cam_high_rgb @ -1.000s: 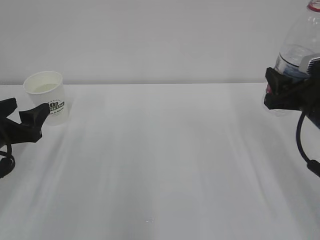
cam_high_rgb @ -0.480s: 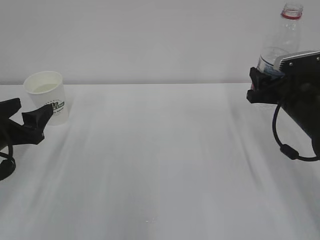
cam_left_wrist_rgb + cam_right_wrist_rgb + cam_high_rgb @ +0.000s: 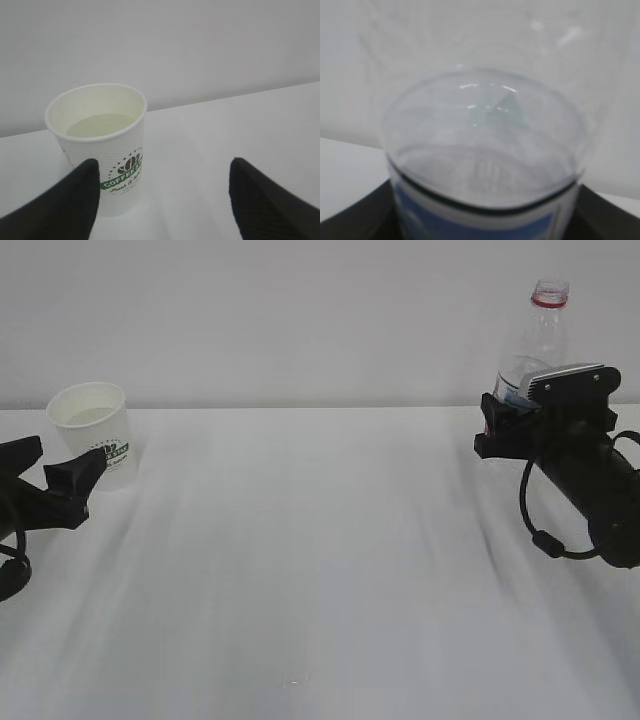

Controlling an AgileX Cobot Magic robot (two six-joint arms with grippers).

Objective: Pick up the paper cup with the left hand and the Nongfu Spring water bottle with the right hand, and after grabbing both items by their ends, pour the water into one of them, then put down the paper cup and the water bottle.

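Observation:
The paper cup (image 3: 92,433) stands upright at the table's far left, white with a green logo, and pale water (image 3: 100,125) shows inside it. My left gripper (image 3: 60,458) is open just in front of the cup. In the left wrist view the cup (image 3: 102,150) sits beyond the left finger (image 3: 75,200), off centre of the left gripper (image 3: 163,167). My right gripper (image 3: 503,428) is shut on the lower body of the Nongfu Spring water bottle (image 3: 537,335), which is upright and uncapped. The bottle (image 3: 485,150) fills the right wrist view, and its base is hidden.
A white table (image 3: 320,570) runs to a plain pale wall (image 3: 300,320) close behind. A black cable (image 3: 545,540) loops below the right arm. Nothing else stands between the cup and the bottle.
My right arm has carried the bottle leftward and lower, so its whole neck is now in view. The left gripper and the cup have stayed where they were.

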